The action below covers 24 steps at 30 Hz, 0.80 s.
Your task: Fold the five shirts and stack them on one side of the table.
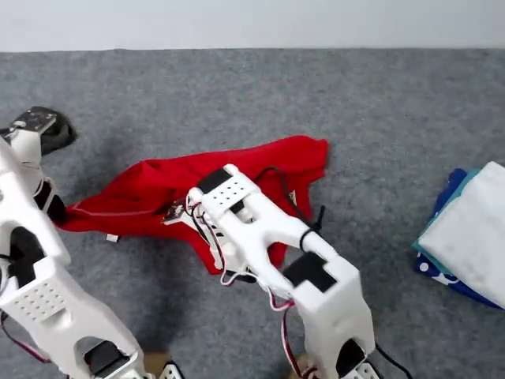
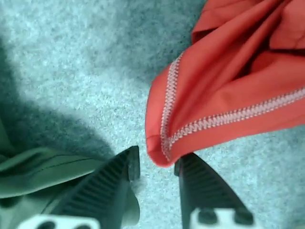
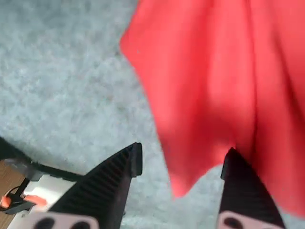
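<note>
Left gripper [image 2: 156,164] spread apart, red shirt [image 2: 228,81] corner right at its tips; right gripper [image 3: 183,160] gapes wide, shirt's edge between its jaws.

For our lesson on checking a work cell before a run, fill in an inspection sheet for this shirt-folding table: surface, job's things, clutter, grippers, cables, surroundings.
Surface: grey carpet-like table.
Job's things: red shirt crumpled and unfolded mid-table; folded stack, white on top, at the right edge of the high view; green cloth, perhaps another shirt, beside the left gripper.
Clutter: nothing seen.
Grippers: left gripper open, fingers either side of the red shirt's hem corner; right gripper open over the shirt's edge.
Cables: red and white wires loop along the right arm.
Surroundings: pale wall behind the table.
</note>
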Tool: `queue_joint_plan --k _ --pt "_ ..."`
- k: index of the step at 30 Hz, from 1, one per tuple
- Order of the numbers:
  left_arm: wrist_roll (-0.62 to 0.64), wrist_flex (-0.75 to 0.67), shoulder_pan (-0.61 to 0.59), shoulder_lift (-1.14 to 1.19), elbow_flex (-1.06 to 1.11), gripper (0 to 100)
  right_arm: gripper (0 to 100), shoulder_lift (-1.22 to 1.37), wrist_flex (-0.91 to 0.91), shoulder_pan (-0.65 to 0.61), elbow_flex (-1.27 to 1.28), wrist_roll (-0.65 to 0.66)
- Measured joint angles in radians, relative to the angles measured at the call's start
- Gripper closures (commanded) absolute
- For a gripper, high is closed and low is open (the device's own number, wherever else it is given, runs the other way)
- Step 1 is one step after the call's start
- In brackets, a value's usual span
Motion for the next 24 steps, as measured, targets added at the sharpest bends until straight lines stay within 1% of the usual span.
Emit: queue_joint_plan --k 2,6,7,12,15,19,24 --pt "0.0 0.0 0.009 -0.005 0.0 87 78.5 0.048 0.0 0.0 -0.043 -0.002" --pt "0.0 0.0 0.015 -0.006 -0.003 87 95.0 0.109 0.012 0.04 -0.124 -0.002" --pt "0.0 0.0 0.015 -0.006 -0.012 87 96.3 0.12 0.025 0.052 -0.144 -0.003" --pt "0.006 0.0 0.018 -0.041 -0.041 93 96.3 0.124 0.078 0.077 -0.193 -0.002" --pt "0.006 0.002 0.032 -0.118 -0.041 93 99.2 0.124 0.1 0.106 -0.221 -0.002" --pt "0.003 0.002 0.038 -0.239 -0.041 93 98.9 0.112 0.1 0.16 -0.226 0.0" --pt "0.003 0.003 0.037 -0.336 -0.02 93 98.9 0.012 0.1 0.222 -0.226 0.012"
